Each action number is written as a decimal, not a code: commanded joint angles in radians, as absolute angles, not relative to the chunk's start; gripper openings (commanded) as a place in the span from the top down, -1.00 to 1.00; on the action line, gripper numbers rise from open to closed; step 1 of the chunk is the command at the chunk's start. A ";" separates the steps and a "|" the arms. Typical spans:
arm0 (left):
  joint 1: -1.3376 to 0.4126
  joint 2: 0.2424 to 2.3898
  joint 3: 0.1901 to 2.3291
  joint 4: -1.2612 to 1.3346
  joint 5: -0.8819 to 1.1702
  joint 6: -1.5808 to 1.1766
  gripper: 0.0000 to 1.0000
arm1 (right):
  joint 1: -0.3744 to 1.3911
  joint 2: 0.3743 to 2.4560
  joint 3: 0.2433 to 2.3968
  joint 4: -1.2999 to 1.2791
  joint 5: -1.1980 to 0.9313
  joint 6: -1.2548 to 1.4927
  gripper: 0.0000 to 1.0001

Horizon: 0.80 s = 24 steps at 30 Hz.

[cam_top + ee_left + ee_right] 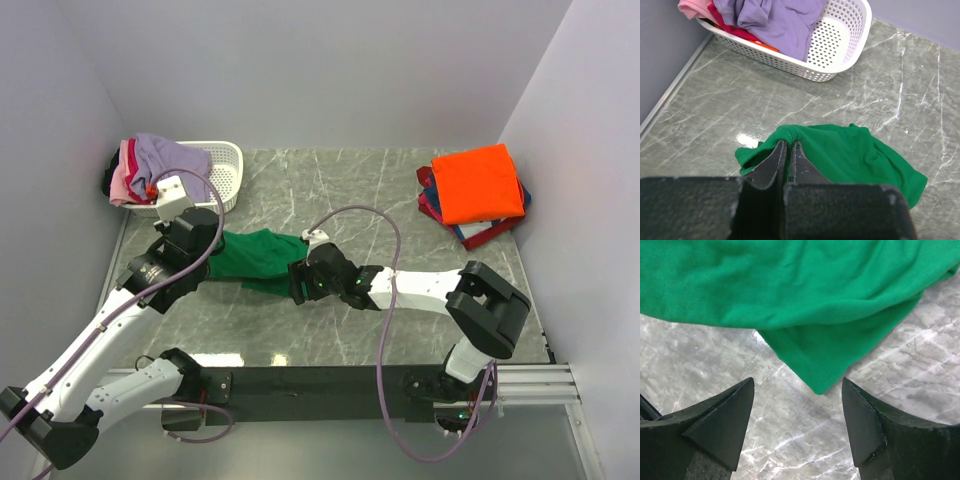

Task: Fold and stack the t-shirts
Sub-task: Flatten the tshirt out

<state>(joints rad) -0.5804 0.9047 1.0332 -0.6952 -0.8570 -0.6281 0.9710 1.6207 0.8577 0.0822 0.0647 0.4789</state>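
Note:
A bright green t-shirt [258, 256] lies crumpled on the marble table between the two grippers. My left gripper [788, 144] is shut on its ribbed collar edge, and the rest of the green shirt [855, 155] spreads out to the right beyond it. My right gripper [798, 385] is open just above the table, a corner of the green shirt [805, 305] lying between and just beyond its fingertips, not touching them. In the top view the right gripper [300, 282] sits at the shirt's near right edge. An orange shirt [478, 183] tops a folded stack with red and navy shirts at the back right.
A white slotted basket [218, 172] stands at the back left, with lavender [165, 155] and pink shirts draped over its left end; it also shows in the left wrist view [840, 45]. Grey walls close in on three sides. The table's metal edge [670, 95] runs along the left.

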 commanded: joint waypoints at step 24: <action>-0.574 0.870 1.077 -0.673 -0.877 -0.591 0.99 | 0.997 1.819 1.042 -0.066 0.244 0.443 -0.08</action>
